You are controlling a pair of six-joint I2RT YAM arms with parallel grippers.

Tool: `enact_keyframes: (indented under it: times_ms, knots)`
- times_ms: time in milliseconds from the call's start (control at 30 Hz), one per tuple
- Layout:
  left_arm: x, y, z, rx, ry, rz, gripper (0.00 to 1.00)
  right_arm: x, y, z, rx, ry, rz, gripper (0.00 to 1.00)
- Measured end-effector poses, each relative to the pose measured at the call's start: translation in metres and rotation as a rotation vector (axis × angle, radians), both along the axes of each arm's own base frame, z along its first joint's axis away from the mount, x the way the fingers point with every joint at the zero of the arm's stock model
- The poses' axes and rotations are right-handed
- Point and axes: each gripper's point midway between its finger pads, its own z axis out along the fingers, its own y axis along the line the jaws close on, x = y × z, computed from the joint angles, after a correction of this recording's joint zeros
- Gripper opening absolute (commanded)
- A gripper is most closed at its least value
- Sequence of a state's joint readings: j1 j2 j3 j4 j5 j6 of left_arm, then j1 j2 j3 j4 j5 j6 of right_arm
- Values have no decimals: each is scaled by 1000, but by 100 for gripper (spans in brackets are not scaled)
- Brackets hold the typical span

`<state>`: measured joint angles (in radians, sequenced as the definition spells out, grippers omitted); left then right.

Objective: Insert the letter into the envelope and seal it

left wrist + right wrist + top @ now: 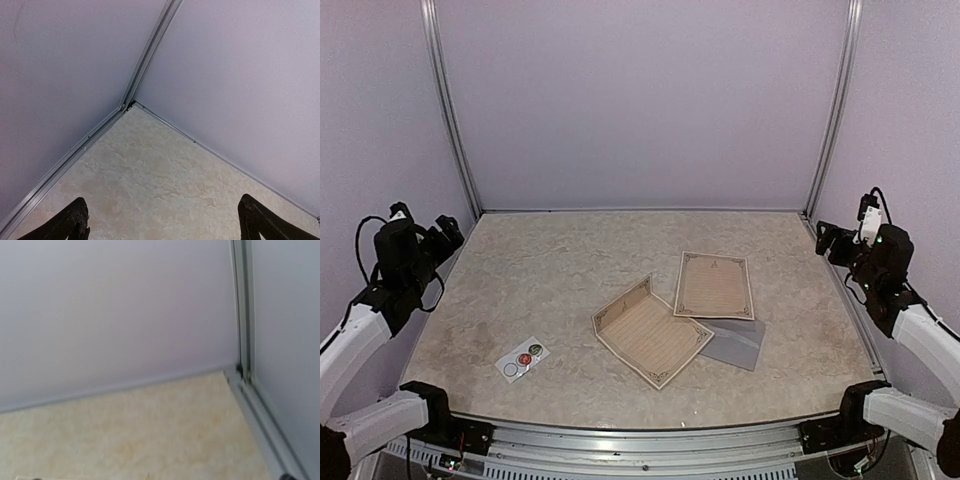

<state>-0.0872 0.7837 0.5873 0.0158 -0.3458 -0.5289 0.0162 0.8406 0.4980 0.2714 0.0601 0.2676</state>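
Left end effector (pixel 165 226) at 9 o'clock and right end effector (pixel 827 240) at 3 o'clock gape wide, empty (parked clear, I judge). The envelope (pixel 738 343) lies at 4 o'clock on the counter (pixel 540 290), partly under a creased cream sheet (pixel 652 338).

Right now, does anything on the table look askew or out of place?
Yes. The nearer cream sheet lies askew, its left edge curled up, and the envelope is partly buried under it and the farther cream sheet.
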Motion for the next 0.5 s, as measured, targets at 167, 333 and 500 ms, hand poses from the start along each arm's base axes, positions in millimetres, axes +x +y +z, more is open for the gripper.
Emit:
enact_keyframes:
  times_ms: [167, 333, 500]
  knots:
    - [-4, -6, -18, -16, 76, -29, 99, -4, 5, -13, 29, 58, 25, 99]
    - [-4, -46, -24, -29, 102, -188, 99, -6, 26, -26, 44, 131, 147, 99]
    - [-17, -165, -43, 16, 182, -571, 99, -10, 53, -22, 90, 161, 300, 99]
